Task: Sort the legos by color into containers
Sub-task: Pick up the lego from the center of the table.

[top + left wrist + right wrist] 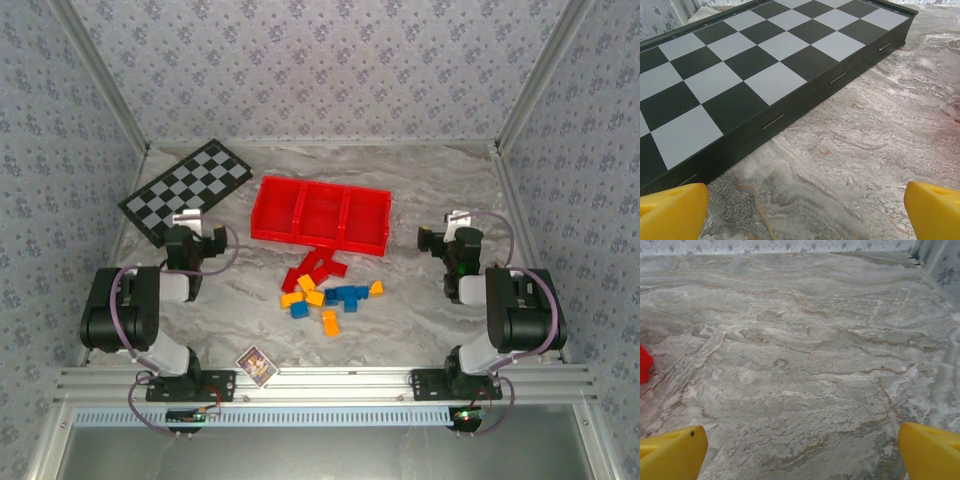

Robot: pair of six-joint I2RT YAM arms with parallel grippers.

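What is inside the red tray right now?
Nothing that shows: all three compartments of the red tray look bare. The legos lie on the table in front of it. Its near wall may cover a thin strip of each floor.

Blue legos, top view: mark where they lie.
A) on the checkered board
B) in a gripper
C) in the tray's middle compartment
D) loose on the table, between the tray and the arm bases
D: the blue legos sit on the marbled table on the near side of the red tray, mixed with yellow ones.
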